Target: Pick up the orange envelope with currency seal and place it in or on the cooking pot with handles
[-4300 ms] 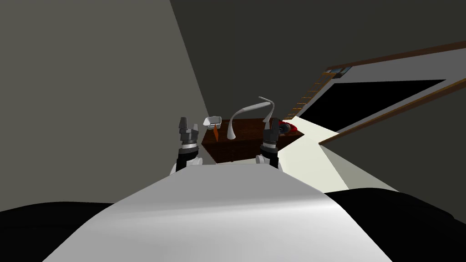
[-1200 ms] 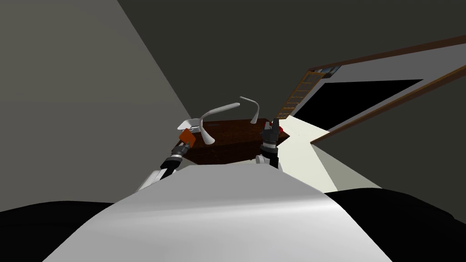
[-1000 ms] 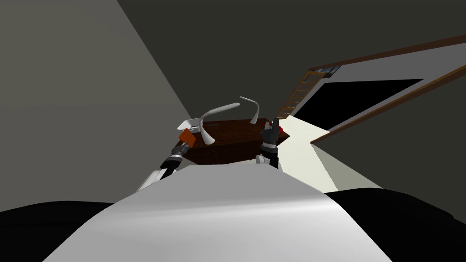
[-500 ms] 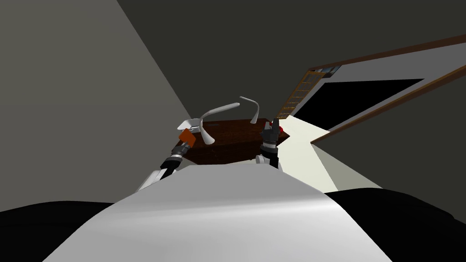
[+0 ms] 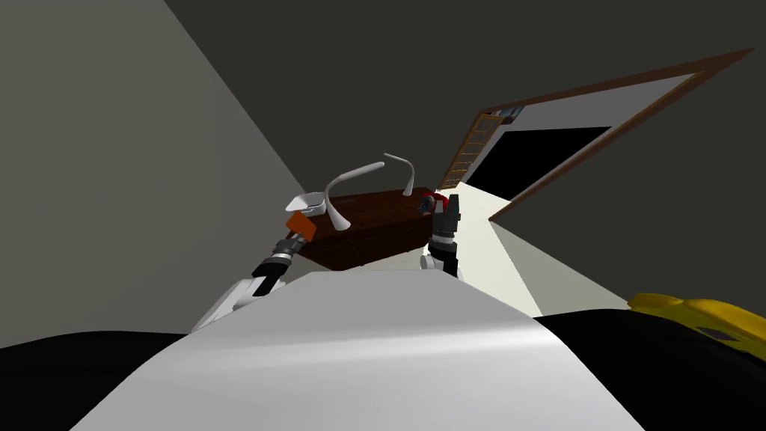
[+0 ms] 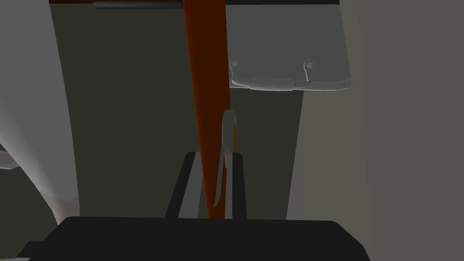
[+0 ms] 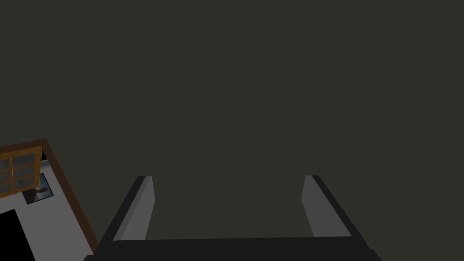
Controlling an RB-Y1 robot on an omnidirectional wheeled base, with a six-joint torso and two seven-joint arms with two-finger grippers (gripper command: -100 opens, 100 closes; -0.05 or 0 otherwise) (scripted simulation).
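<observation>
In the clenched left end effector point(image 6: 210, 149), the orange envelope point(image 6: 204, 68) edge-on, grey pot point(image 6: 285, 41) close beyond.

Brown table point(image 5: 378, 221): grey pot point(image 5: 307, 201), white curved stalks point(image 5: 338, 215), red object point(image 5: 431, 199).

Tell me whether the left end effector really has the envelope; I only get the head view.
Observer: Yes. In the left wrist view the left end effector is shut on the envelope, which stands edge-on in its grip.
Operator: Give me the pot.
Observer: The pot lies ahead, just beside the envelope's edge, with one handle facing the end effector.
Operator: Report the right side.
Observer: The right end effector is open, with nothing in it.
</observation>
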